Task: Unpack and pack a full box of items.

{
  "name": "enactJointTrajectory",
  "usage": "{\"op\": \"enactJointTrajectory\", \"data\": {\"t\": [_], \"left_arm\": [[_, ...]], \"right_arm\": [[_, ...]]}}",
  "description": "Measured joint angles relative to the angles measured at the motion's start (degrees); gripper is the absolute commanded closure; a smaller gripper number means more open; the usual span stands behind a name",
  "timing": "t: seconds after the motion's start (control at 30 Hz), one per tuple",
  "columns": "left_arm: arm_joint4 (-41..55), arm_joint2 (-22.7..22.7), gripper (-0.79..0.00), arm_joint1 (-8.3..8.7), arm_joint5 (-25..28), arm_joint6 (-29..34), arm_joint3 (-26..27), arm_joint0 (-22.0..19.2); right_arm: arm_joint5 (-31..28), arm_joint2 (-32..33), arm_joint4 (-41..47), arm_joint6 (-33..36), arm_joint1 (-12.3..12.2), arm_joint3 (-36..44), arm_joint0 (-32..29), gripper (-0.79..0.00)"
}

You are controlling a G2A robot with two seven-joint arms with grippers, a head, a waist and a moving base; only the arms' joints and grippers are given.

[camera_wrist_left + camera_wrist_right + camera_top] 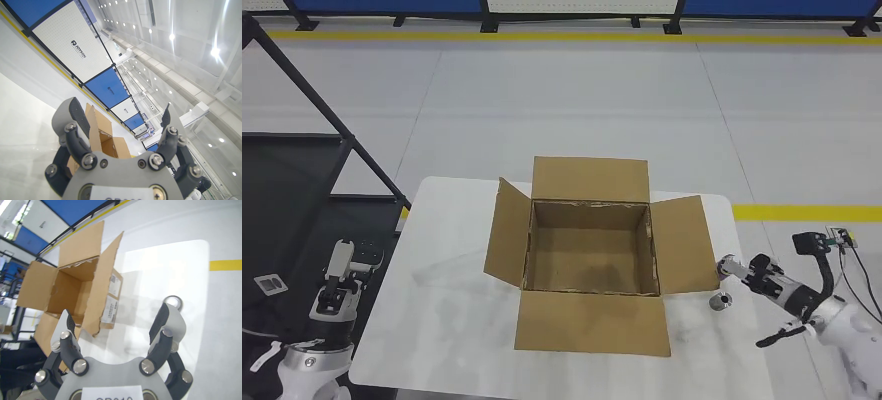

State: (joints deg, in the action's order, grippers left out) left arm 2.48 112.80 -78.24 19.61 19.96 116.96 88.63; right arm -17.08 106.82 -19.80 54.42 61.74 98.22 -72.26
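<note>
Plain brown cardboard box [591, 322]; white labels [113, 289] with dark print on one side. Glossy white table [452, 300]. Small silver metal cylinder [721, 301]. Pale grey floor [542, 100], yellow stripe [802, 212]. Left gripper [121, 111], right gripper [115, 313]: grey, black ribbed pads [78, 115].

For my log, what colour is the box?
The box is plain brown, clearest in the top view.

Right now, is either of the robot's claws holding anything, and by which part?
Nothing is held. The left gripper and the right gripper are both open and empty.
</note>
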Motion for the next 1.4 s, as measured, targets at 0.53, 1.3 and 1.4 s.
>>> {"op": "enactJointTrajectory", "data": {"t": [0.53, 1.3, 1.4], "left_arm": [[0.0, 0.0, -0.785, 0.00, 0.0, 0.0, 0.0, 0.0], [0.0, 0.0, -0.785, 0.00, 0.0, 0.0, 0.0, 0.0], [0.0, 0.0, -0.785, 0.00, 0.0, 0.0, 0.0, 0.0]], "right_arm": [[-3.1, -12.0, 10.2, 17.3, -1.7, -28.1, 25.4, -0.274], [-3.5, -18.0, 16.4, 19.2, -3.1, -33.2, 29.0, 0.000], [-3.4, -19.2, 16.7, 18.7, -3.2, -33.0, 29.2, 0.000]]}}
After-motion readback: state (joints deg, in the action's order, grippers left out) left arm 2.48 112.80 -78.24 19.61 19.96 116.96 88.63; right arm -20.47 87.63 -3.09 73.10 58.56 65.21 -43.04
